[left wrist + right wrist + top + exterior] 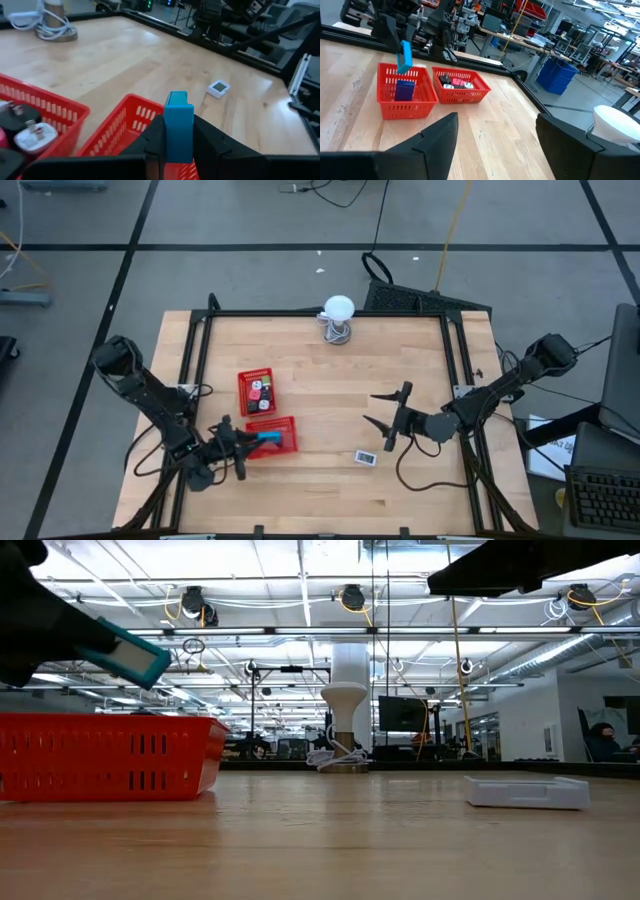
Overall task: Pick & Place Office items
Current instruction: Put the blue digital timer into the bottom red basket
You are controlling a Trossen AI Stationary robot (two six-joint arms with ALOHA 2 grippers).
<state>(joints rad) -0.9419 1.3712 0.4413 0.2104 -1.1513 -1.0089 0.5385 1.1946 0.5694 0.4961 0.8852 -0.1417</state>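
Note:
My left gripper [248,444] is shut on a teal-blue packet [179,125] with a white label and holds it above the nearer red mesh tray [278,442]. The right wrist view shows the packet [405,57] over that tray [405,97], and a purple piece [404,90] lies inside the tray. The farther red tray [257,392] holds several small pieces, red, black and white. My right gripper [386,412] is open over bare table on the right, and its fingers [440,135] touch nothing. My left gripper pinches the teal-blue packet between its two fingers at the packet's upper end. The fingers come about level from the table's left side. The packet is lifted clear above the nearer red tray; its free end [140,658] juts out past the fingers, tilted downward.
A small white device [366,458] lies flat on the table between the two grippers, also seen in the low view [527,790]. A white lamp-like thing on a solid stand [338,318] stands at the far edge. A black frame [452,350] borders the tabletop. Bare wood lies mid-table.

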